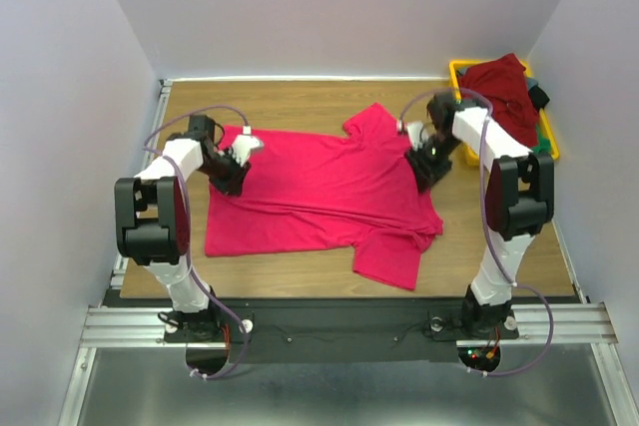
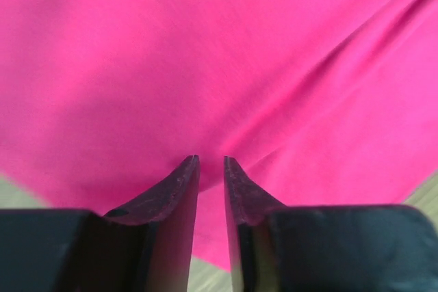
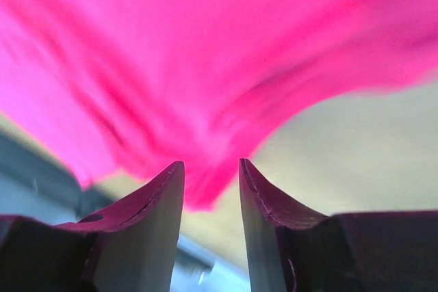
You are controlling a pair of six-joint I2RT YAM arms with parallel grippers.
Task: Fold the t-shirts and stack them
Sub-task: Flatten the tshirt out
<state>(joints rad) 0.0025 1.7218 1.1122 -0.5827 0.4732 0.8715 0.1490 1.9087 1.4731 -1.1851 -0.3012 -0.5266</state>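
A crimson t-shirt point(image 1: 319, 187) lies spread across the middle of the wooden table point(image 1: 290, 102), one sleeve towards the back and one towards the front. My left gripper point(image 1: 232, 175) is at its left edge. In the left wrist view the jaws point(image 2: 211, 158) stand nearly together with the shirt's edge point(image 2: 205, 52) between them. My right gripper point(image 1: 424, 162) is at the shirt's right side. In the right wrist view the cloth point(image 3: 171, 52) is blurred and bunches to a point between the jaws point(image 3: 211, 163). A maroon t-shirt point(image 1: 504, 87) sits in the back right bin.
A yellow plastic bin point(image 1: 456, 69) stands at the table's back right corner, with the maroon shirt heaped over dark cloth point(image 1: 539, 95) and a bit of green cloth point(image 1: 545, 139). White walls close in the table on three sides.
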